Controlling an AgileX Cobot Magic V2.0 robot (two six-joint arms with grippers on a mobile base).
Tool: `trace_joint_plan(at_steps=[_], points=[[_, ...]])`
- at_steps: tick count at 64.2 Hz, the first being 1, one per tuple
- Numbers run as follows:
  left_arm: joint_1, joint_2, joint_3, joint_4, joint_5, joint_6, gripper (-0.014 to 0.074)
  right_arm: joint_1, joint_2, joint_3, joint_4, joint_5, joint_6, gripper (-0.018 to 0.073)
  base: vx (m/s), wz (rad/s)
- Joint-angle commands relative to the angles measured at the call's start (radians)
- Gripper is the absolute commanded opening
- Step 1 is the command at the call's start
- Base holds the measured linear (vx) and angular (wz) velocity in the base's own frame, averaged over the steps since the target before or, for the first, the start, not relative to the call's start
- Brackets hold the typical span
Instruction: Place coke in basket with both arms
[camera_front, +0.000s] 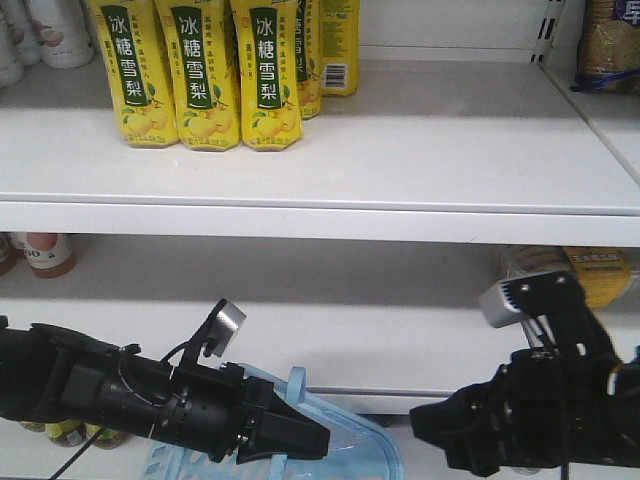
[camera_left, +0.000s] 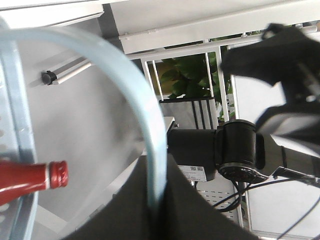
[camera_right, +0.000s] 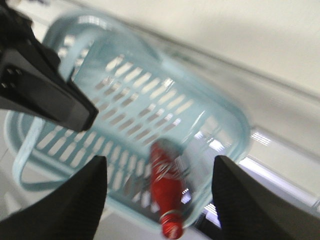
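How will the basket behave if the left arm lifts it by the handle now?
It will likely swing and tilt: the left gripper pinches only the thin handle at one spot. The basket looks like light, slightly flexible slotted plastic. The coke lies loose on its side inside, so it could roll and shift the load.

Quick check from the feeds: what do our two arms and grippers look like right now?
Both are matte black. The left gripper tapers to a wedge-shaped tip, with thin black cables and a round silver-faced part on a stalk. The right gripper is blocky, with a grey camera housing above. No markings readable.
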Motion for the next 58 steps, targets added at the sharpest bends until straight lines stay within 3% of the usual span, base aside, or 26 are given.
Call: trace_joint_plan(at_steps=[1, 18, 26, 32, 44, 58], points=[[-0.004, -0.053, -0.024, -0.115, 0.108, 0.002, -0.0006, -0.005, -0.098, -0.024, -0.098, -0.08, 0.081, 0.0452, 0.0, 0.0], [-0.004, -0.053, -0.024, -0.115, 0.108, 0.002, -0.0006, -0.1, -0.296, -0.024, -0.63, -0.069, 0.425, 0.0452, 0.0, 0.0], [-0.004, -0.053, -0.024, -0.115, 0.108, 0.002, -0.0006, -0.139, -0.376, -0.024, -0.806, -0.046, 0.504, 0.0452, 0.0, 0.0], [-0.004, -0.053, -0.024, -0.115, 0.108, 0.002, -0.0006, -0.144, -0.448, -0.023, -0.855, -0.051, 0.536, 0.0452, 0.0, 0.0], [-0.004, -0.053, -0.024, -0.115, 0.108, 0.002, -0.0006, -0.144, -0.611, -0.017, -0.855, -0.095, 0.521, 0.0452, 0.0, 0.0], [-0.004, -0.053, -0.024, -0.115, 0.108, 0.002, -0.0006, -0.144, -0.811, 0.1, -0.841, -0.12, 0.509, 0.0452, 0.0, 0.0]])
